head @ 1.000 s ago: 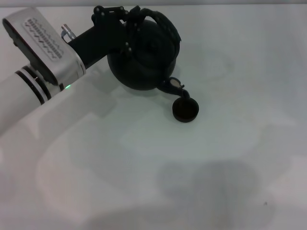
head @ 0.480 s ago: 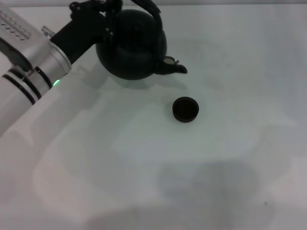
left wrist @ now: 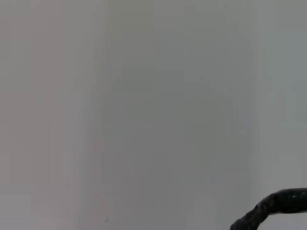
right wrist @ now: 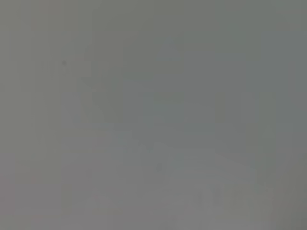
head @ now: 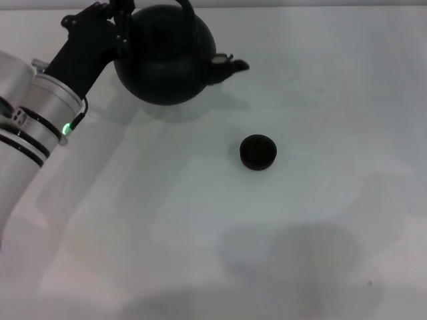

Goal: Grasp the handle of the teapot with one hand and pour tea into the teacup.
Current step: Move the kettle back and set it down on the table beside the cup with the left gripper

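black teapot (head: 163, 60): upright, far left, well apart from teacup (head: 257, 152)
left gripper (head: 119, 20): clenched on handle (left wrist: 271, 207)
step: looks post-pour
next: probably set down, let go

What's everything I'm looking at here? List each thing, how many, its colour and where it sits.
teapot: one, matte black, far left part of the table, spout pointing to the robot's right.
handle: one, dark, arching over the top of the teapot; a piece of it also shows in the left wrist view.
teacup: one, dark brown-black, near the middle of the table, apart from the teapot and nearer the robot than its spout.
table: one, white, under everything.
left gripper: one, black on a silver-white arm, at the handle on the teapot's left side.
right gripper: not in view; its wrist camera shows only bare grey surface.
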{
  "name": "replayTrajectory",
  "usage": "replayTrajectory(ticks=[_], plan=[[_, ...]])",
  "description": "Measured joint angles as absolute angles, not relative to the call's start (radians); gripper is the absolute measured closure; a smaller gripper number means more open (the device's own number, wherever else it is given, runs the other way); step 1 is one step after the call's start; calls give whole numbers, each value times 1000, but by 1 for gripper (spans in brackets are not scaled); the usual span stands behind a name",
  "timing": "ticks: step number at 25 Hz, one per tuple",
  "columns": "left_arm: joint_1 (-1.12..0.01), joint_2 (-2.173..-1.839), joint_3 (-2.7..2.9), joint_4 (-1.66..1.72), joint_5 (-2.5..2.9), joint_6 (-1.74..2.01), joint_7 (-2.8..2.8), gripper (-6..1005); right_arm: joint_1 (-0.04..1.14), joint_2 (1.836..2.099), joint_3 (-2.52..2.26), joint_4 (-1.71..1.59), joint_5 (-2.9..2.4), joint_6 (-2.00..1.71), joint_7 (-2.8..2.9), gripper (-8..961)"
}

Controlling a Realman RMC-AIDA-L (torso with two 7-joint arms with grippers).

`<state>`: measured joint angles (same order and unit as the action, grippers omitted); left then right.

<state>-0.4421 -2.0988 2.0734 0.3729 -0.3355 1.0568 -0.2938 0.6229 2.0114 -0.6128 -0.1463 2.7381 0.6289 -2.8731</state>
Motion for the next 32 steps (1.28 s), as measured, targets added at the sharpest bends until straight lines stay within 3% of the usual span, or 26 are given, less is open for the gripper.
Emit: replayTrajectory(ticks=[18,32], plan=[[-324,-2094,2285,422,-690,1057,-140,889,624,2009,-609,-154,2738,629,-2873,108],[-320,-2097,2363,419,-708,1021,-132,890,626,2012,-609,-150,2737,629,-2873,108]])
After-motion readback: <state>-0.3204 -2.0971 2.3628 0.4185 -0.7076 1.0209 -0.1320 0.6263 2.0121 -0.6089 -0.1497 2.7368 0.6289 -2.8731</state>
